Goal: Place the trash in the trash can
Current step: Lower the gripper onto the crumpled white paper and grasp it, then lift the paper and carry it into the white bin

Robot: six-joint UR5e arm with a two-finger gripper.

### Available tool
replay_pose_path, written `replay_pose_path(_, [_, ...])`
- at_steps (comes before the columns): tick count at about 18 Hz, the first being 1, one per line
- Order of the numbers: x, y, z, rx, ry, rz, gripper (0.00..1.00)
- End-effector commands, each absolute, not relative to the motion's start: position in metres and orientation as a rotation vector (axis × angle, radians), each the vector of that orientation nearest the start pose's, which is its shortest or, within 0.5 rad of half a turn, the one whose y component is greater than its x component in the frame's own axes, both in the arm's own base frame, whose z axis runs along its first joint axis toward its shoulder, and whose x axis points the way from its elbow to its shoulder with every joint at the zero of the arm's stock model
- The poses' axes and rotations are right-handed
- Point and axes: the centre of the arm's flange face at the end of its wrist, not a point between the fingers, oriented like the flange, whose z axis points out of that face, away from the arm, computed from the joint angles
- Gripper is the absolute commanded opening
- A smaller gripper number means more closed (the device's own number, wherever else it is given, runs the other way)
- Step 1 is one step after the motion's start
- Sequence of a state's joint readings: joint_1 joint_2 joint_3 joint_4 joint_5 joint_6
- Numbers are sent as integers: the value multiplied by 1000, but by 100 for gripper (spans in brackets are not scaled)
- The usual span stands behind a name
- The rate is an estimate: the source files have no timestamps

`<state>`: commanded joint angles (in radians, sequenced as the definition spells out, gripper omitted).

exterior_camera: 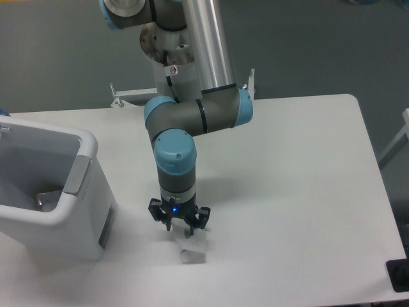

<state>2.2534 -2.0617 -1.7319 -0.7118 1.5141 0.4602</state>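
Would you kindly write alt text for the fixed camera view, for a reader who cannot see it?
A robot arm's gripper reaches down onto a crumpled white plastic wrapper on a white table. A large white trash can stands at the left, something dim lying inside.

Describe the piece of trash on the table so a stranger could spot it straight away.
Start at the big white trash can on the table's left side, then look right along the near edge to the arm's black claw pointing down. Directly under the claw lies the crumpled white plastic wrapper, partly hidden by it. It is the only loose item on the tabletop, small and flattened, nearly the table's colour.
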Motion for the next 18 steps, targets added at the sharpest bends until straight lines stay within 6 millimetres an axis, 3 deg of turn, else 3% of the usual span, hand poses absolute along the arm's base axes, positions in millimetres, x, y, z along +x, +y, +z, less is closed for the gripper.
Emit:
replay_pose_path(7, [-308,569,263,-2826,-347,83,0])
replay_pose_path(15, [-343,563,328,-2649,-383,25,0])
replay_pose_path(18, [-356,560,361,-2556,-402,-15,0])
